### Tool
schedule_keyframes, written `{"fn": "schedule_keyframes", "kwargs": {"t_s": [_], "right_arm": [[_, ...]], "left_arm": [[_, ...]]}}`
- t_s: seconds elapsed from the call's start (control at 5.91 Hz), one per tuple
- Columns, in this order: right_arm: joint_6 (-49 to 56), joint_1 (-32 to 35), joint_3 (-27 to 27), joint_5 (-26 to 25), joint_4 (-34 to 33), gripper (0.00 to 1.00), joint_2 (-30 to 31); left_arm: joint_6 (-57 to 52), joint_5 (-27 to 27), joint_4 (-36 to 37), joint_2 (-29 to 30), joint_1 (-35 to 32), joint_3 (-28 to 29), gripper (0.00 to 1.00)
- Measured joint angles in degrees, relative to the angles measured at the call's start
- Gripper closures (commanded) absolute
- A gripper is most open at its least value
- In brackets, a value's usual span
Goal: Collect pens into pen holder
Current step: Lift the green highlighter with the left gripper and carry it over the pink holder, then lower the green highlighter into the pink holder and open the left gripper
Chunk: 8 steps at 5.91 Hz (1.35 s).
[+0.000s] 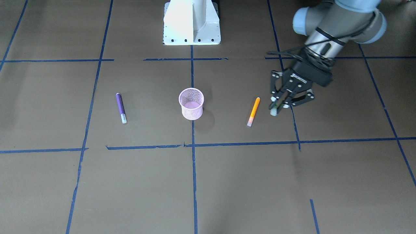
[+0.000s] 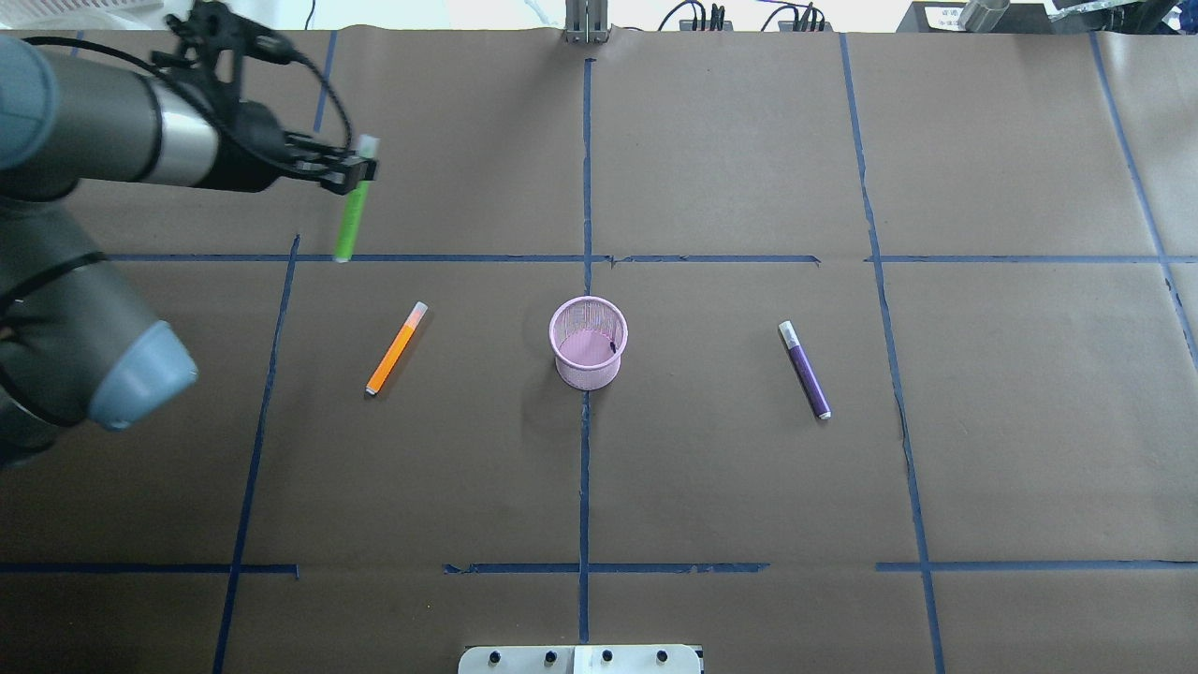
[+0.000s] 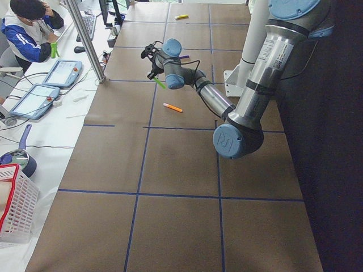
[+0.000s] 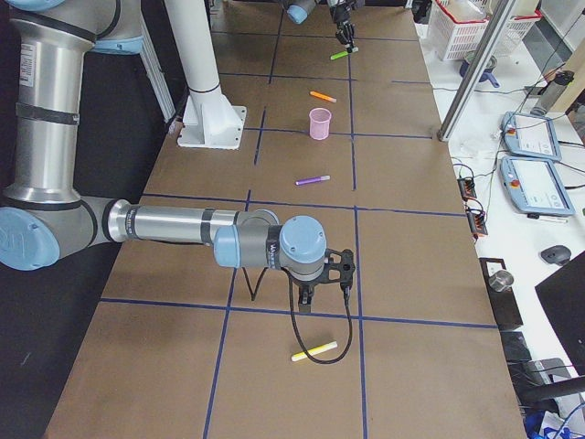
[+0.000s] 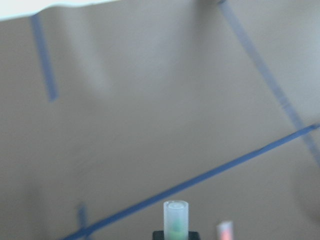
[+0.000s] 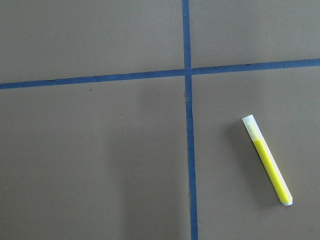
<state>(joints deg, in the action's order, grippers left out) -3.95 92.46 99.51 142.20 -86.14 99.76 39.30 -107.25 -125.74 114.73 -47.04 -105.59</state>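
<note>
Pens like these look light, stiff and slick, so we would pinch each mid-barrel for balance. Left jaws clamp the green pen [image 2: 351, 215] near its pale cap [image 2: 369, 144], raised well away from the pen holder [image 2: 588, 374]; orange pen [image 2: 396, 347] and purple pen [image 2: 805, 369] lie on the worktop [image 2: 711, 487] either side of it. Right jaws: open and empty.

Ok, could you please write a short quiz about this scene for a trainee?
1. True or false: the left gripper holds the green pen above the table.
2. Which pen lies between the held one and the pen holder? A) purple B) orange C) yellow
3. Fill in: the pen holder contains ___ pens.
Key: 1 true; 2 B, the orange pen; 3 zero.
</note>
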Motion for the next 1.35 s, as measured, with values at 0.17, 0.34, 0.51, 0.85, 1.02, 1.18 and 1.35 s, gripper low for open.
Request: {"fn": "schedule_keyframes", "kwargs": {"t_s": [0.17,0.34,0.51,0.85,1.02,1.18,1.35], "right_arm": [[0.0,0.0,-0.1,0.0,-0.1,0.0,0.0],[0.0,0.0,0.0,0.1,-0.2,0.0,0.0],[0.0,-0.1,0.1,0.0,-0.3,0.0,0.0],[0.1,-0.3,0.0,-0.1,-0.1,0.0,-0.8],[0.1,-0.3,0.0,0.0,0.1,0.0,-0.9],[0.0,-0.3,0.0,0.0,0.1,0.0,-0.9],[0.0,-0.4,-0.1,0.0,0.1,0.0,-0.9]], "left_arm": [[-2.1,4.1,-0.9,2.8,3.1,-0.2,1.0],[-3.7,6.9,-3.2,4.1,6.1,-0.2,1.0],[-4.0,13.3,-7.5,4.9,10.4,0.4,1.0],[-4.1,25.6,-20.2,6.5,17.4,4.3,1.0],[-4.0,28.3,-29.3,7.1,19.1,8.8,1.0],[-4.0,29.4,-37.2,7.3,20.1,13.7,1.0],[-4.0,29.7,-42.4,7.5,20.5,17.6,1.0]]}}
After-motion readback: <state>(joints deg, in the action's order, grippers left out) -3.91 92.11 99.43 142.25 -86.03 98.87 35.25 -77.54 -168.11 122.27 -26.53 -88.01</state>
